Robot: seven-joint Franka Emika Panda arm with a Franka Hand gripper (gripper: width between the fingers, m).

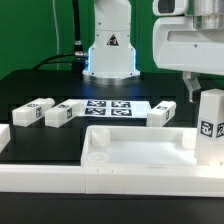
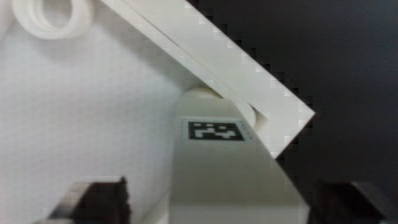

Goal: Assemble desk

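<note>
Leg (image 2: 228, 165) stands upright between the claw's (image 2: 224, 197) spread jaws.

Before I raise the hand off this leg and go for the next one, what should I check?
1. Hand open: ok, gaps show on both sides of the upright leg.
2. Upright leg standing straight at the desk top's end: ok.
3. Upright leg fully seated: cannot tell.
4. Next loose leg free to grasp: ok, it lies alone beside the marker board.
5. Desk top lying flat: ok.
</note>
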